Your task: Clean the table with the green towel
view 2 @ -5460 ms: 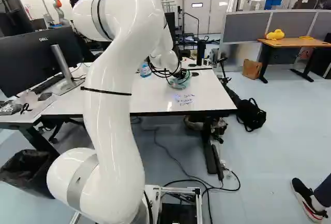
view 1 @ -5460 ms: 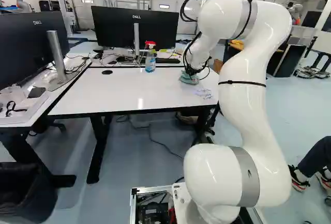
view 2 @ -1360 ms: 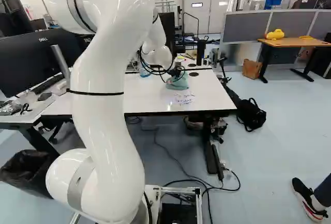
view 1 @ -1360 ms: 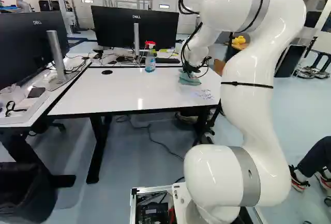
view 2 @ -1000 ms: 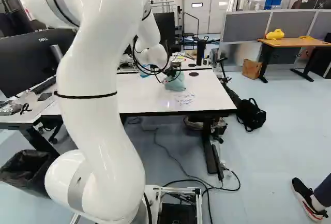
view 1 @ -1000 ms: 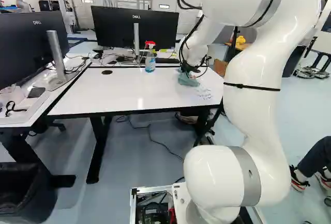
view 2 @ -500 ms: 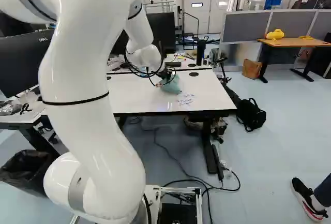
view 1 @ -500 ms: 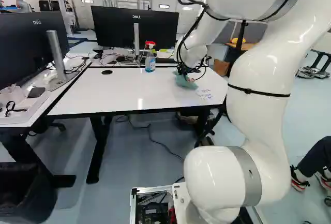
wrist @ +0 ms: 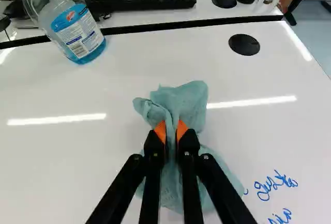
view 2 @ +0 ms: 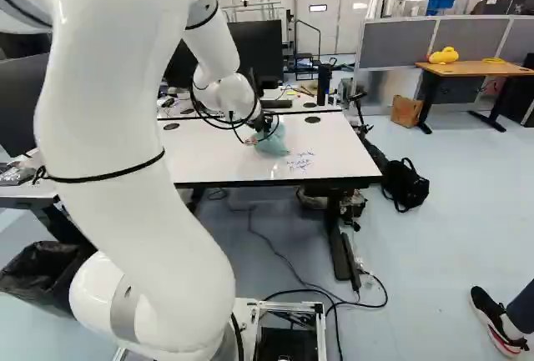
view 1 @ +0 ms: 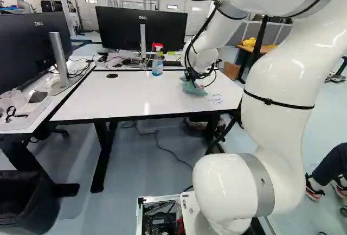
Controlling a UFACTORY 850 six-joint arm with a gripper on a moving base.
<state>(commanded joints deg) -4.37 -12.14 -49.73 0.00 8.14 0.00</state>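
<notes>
Hand [view 1: 193,76] grips towel [wrist: 183,102]; blue handwriting [wrist: 275,183] beside

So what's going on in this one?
A white robot arm is at a table, its gripper shut on a bunched green towel, apparently to clean the surface. The towel is down at the tabletop, or very close to it. Blue writing is still visible beside the towel, so the cleaning isn't finished. A spray bottle stands on the same table, on the far side of the towel from the writing, not in the gripper.
</notes>
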